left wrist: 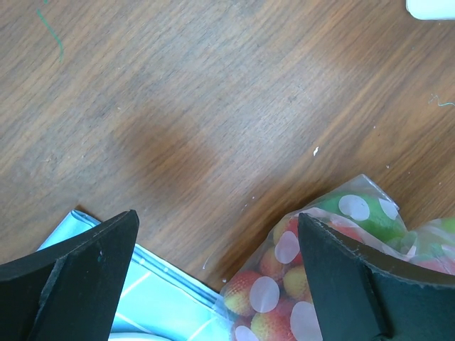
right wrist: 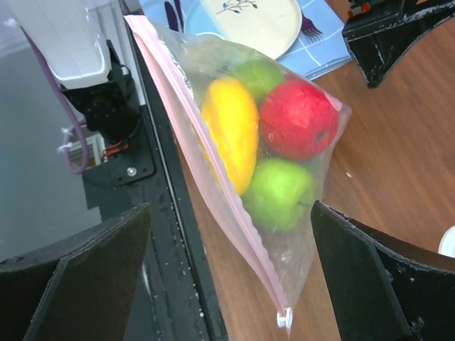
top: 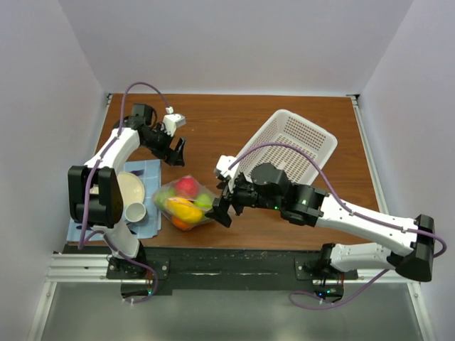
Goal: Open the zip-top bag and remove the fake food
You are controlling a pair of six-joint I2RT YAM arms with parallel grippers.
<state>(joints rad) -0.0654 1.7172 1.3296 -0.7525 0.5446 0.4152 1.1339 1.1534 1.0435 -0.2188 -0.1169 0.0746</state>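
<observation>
The zip-top bag (top: 183, 202) lies on the wooden table, its pink zip strip (right wrist: 213, 192) running along the side towards the table's near edge. The white slider (right wrist: 284, 320) sits at the strip's end. Inside is the fake food: a yellow piece (right wrist: 231, 131), a red apple (right wrist: 297, 117), a green apple (right wrist: 281, 192) and red grapes (left wrist: 284, 277). My right gripper (top: 220, 209) is open above the bag's right corner, with nothing between its fingers (right wrist: 231, 207). My left gripper (top: 174, 150) hangs open behind the bag (left wrist: 217, 220), holding nothing.
A white mesh basket (top: 291, 145) stands tilted at the back right. On a blue cloth (top: 153, 170) left of the bag are a beige plate (top: 131, 188) and a white cup (top: 135, 212). A black rail (top: 234, 256) runs along the table's near edge.
</observation>
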